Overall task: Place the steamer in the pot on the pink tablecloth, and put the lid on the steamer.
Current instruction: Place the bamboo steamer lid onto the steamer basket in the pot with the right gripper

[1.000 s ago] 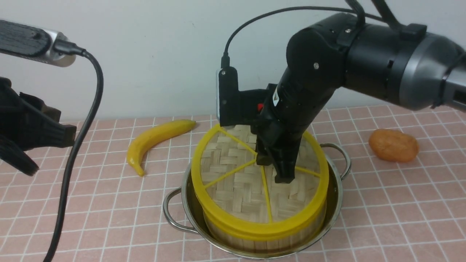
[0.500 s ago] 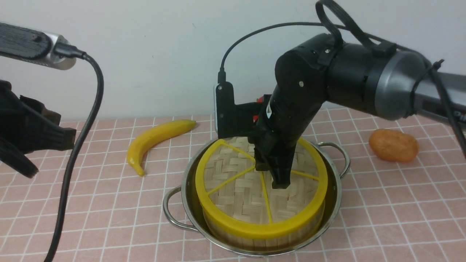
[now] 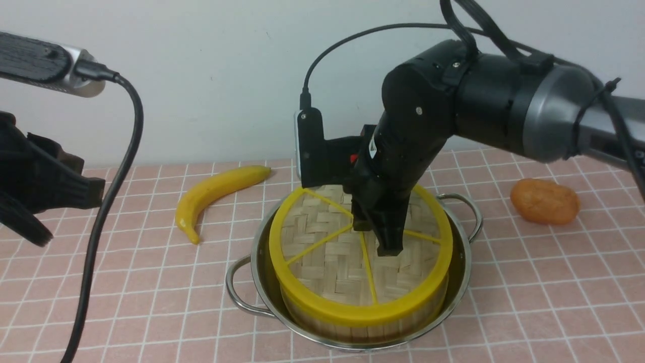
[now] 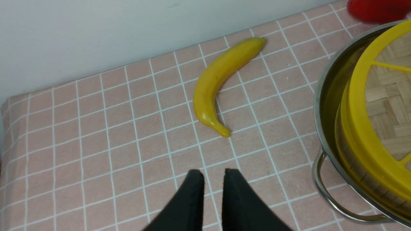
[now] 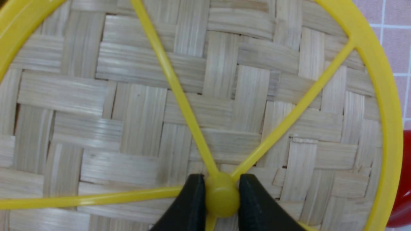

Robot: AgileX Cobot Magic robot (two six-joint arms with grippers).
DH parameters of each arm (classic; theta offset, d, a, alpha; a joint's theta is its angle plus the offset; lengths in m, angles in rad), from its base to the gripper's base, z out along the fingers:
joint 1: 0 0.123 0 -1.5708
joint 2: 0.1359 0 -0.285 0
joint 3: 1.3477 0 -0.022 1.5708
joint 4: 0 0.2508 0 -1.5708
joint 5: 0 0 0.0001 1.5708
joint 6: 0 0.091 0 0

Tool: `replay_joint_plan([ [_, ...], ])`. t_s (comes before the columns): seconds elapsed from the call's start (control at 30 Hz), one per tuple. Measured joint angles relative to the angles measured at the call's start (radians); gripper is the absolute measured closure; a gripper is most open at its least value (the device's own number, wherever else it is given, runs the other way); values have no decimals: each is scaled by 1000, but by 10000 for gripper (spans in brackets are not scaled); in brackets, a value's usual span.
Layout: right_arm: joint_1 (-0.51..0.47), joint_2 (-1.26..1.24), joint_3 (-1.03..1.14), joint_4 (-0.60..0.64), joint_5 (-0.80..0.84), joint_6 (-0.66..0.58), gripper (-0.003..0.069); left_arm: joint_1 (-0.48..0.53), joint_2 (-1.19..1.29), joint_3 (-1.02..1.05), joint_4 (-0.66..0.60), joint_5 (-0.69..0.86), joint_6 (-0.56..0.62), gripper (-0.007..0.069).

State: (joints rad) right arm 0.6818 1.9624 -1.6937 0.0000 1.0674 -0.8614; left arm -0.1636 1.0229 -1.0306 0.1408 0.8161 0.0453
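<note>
Pinching lid (image 5: pixel 144 112) hub (image 5: pixel 221 199), right claw (image 5: pixel 221 178)

Woven lid (image 3: pixel 327 254) atop steamer (image 3: pixel 363 330); steamer inside steel pot (image 3: pixel 467 254) on pink tablecloth (image 3: pixel 554 302).

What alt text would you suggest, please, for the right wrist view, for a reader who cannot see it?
The right pincer grips the yellow central hub of the lid, whose woven bamboo strips, yellow spokes and yellow rim fill nearly the whole frame. A sliver of the pink tablecloth shows at one edge.
</note>
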Motion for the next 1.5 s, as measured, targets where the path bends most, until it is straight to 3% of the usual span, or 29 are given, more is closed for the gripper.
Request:
replay_joint_plan([
  [0.57, -1, 22, -47, -13, 6, 6, 513, 0, 0, 0, 0, 1, 0, 540],
  [0.73, -1, 22, -113, -29, 73, 28, 513, 0, 0, 0, 0, 1, 0, 540],
  [1.0, -2, 10, -222, 51, 157, 58, 513, 0, 7, 0, 0, 1, 0, 540],
  [1.5, -44, 94, -222, 67, 167, 101, 513, 0, 8, 0, 0, 1, 0, 540],
])
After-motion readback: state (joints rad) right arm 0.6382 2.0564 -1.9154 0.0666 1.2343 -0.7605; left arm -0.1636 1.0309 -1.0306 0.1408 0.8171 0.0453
